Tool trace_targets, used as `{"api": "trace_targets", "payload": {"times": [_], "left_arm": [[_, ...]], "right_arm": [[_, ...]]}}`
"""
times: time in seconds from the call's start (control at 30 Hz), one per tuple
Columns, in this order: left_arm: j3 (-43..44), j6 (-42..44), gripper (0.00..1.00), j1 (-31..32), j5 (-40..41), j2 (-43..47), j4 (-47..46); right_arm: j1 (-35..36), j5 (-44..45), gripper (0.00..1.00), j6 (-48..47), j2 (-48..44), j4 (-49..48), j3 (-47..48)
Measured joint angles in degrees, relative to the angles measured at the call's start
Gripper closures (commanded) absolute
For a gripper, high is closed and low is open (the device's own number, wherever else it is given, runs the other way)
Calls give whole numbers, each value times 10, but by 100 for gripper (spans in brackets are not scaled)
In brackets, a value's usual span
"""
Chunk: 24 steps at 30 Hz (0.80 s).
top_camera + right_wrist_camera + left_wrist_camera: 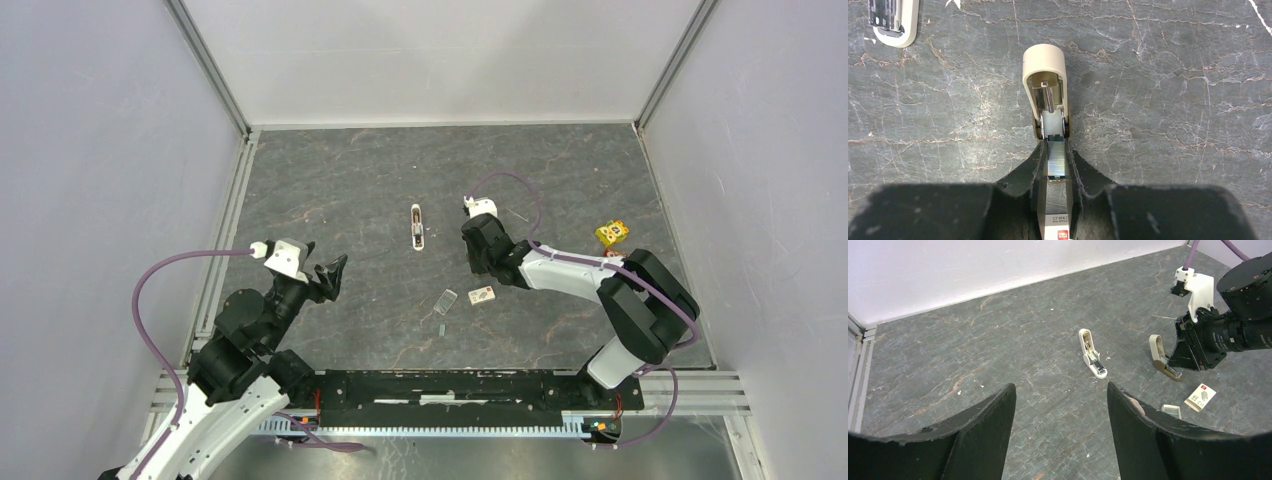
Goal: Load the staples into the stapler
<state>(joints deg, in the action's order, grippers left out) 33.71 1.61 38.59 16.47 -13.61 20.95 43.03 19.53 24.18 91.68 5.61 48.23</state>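
Observation:
A beige stapler (1044, 85) lies open on the dark table, its lid folded back and the white pusher showing in the channel. My right gripper (1057, 150) is shut on a silver strip of staples (1057, 161), whose front end sits at the mouth of that channel. In the left wrist view the same stapler (1159, 354) is at the right gripper's fingertips. Behind the fingers lies the whitish staple box (482, 294) with its red mark, the clear lid (446, 301) beside it. My left gripper (1060, 387) hangs open and empty at the left, well away.
A second, white stapler (416, 225) lies open left of the right gripper. A yellow cartoon cube (612, 233) sits at the far right near the wall. White walls close three sides, and a metal rail (225, 240) runs along the left edge.

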Motion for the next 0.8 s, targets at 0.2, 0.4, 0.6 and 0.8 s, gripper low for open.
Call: {"api": "trace_targets", "payload": {"times": [0.2,0.4,0.6,0.8], "left_arm": [[0,0,26,0,0,0,0],[0,0,26,0,0,0,0],[0,0,26,0,0,0,0],[0,0,26,0,0,0,0]], "right_arm": [[0,0,79,1,1,-4,-3],[0,-2,79,2,2,-9,-3],[0,-2,79,4,3,-11,-3],[0,-2,79,4,3,-17,-6]]}}
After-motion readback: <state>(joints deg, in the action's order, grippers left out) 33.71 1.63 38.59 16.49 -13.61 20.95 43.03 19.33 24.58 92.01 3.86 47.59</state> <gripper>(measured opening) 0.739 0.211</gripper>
